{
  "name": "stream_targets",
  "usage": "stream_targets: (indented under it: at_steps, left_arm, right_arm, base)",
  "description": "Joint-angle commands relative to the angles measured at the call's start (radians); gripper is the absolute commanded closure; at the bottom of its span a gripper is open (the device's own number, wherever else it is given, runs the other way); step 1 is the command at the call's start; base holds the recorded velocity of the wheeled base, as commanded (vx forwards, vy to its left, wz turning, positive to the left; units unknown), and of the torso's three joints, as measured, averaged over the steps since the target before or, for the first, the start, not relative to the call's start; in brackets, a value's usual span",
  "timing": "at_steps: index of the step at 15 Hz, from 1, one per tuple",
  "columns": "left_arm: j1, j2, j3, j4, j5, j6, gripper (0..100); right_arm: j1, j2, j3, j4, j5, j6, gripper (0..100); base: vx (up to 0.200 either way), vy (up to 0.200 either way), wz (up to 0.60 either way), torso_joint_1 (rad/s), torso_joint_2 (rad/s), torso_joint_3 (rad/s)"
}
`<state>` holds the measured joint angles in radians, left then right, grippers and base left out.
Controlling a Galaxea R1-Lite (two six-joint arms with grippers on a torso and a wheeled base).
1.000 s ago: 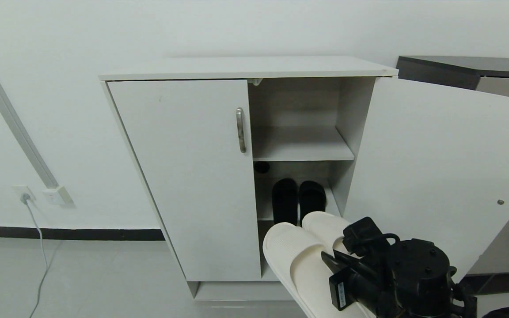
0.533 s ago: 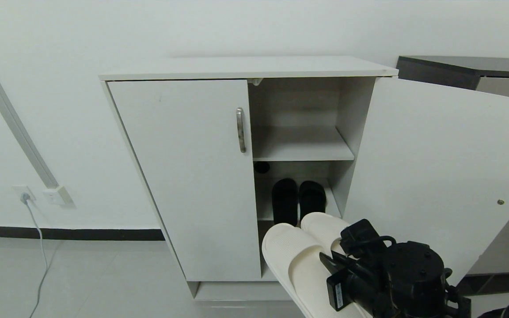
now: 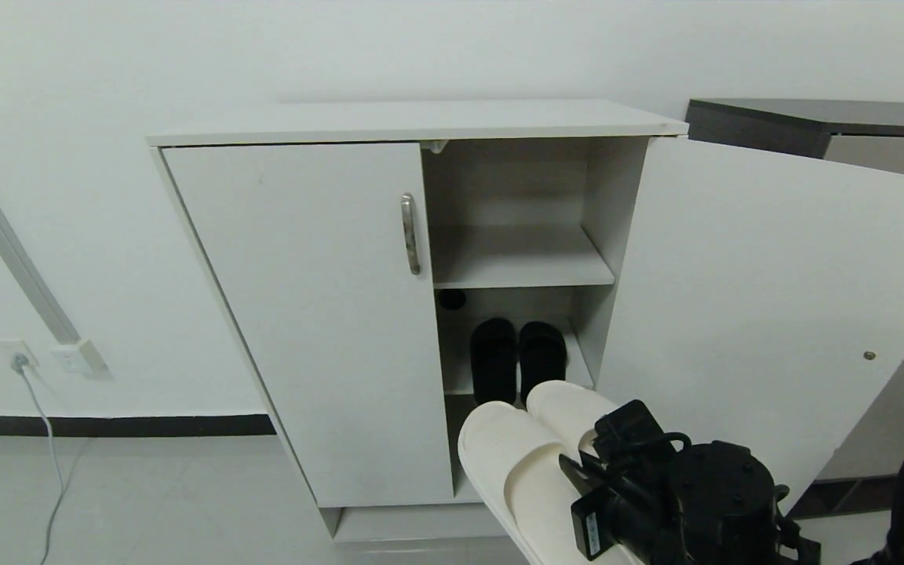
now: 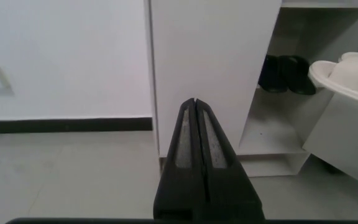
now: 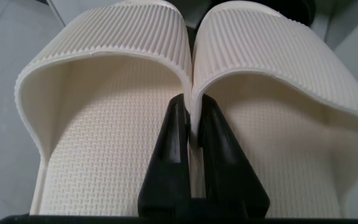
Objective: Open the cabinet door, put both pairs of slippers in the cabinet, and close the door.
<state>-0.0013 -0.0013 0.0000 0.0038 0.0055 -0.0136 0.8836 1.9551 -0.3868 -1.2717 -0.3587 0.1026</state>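
Observation:
The white cabinet stands against the wall, its right door swung open and its left door shut. A black pair of slippers lies on the middle shelf inside. My right gripper is shut on the white pair of slippers, pinching their adjoining inner edges, and holds them in front of the lower opening with toes toward the cabinet. My left gripper is shut on nothing, low above the floor in front of the left door.
The upper shelf is bare. A dark grey unit stands right of the cabinet behind the open door. A wall socket with a cable sits at the far left. Bare tiled floor lies left of the cabinet.
The head camera has shifted, sliding the whole scene slightly left. The right gripper with the white slippers has barely moved relative to the cabinet.

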Motion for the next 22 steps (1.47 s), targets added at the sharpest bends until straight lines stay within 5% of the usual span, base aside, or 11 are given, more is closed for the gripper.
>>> stream_targets:
  at_steps: [1, 6, 8, 13, 15, 22]
  left_arm:
    - [0.001, 0.001, 0.0, -0.001, 0.001, 0.0, 100]
    - [0.001, 0.001, 0.0, -0.001, 0.001, -0.002, 100]
    - [0.001, 0.001, 0.0, -0.001, 0.001, 0.0, 100]
    - [0.001, 0.001, 0.0, -0.001, 0.001, 0.0, 100]
    - [0.001, 0.001, 0.0, -0.001, 0.001, 0.0, 100]
    - [0.001, 0.001, 0.0, -0.001, 0.002, 0.001, 100]
  right_arm:
    - [0.0, 0.021, -0.001, -0.011, -0.002, -0.006, 100]
    - [-0.002, 0.125, -0.132, -0.046, -0.089, 0.002, 100]
    - [0.003, 0.148, -0.218, 0.048, -0.17, 0.025, 100]
    - [0.035, 0.056, -0.63, 0.69, -0.391, 0.215, 100]
    - [0.072, 0.021, -0.747, 0.848, -0.467, 0.264, 100]
    - [0.055, 0.005, -0.911, 0.93, -0.487, 0.223, 100]
  base:
    - [0.0, 0.0, 0.0, 0.0, 0.0, 0.0]
    - [0.0, 0.0, 0.0, 0.0, 0.0, 0.0]
    - [0.0, 0.0, 0.0, 0.0, 0.0, 0.0]
    - [0.0, 0.0, 0.0, 0.0, 0.0, 0.0]
    - [0.0, 0.0, 0.0, 0.0, 0.0, 0.0]
    - [0.0, 0.0, 0.0, 0.0, 0.0, 0.0]
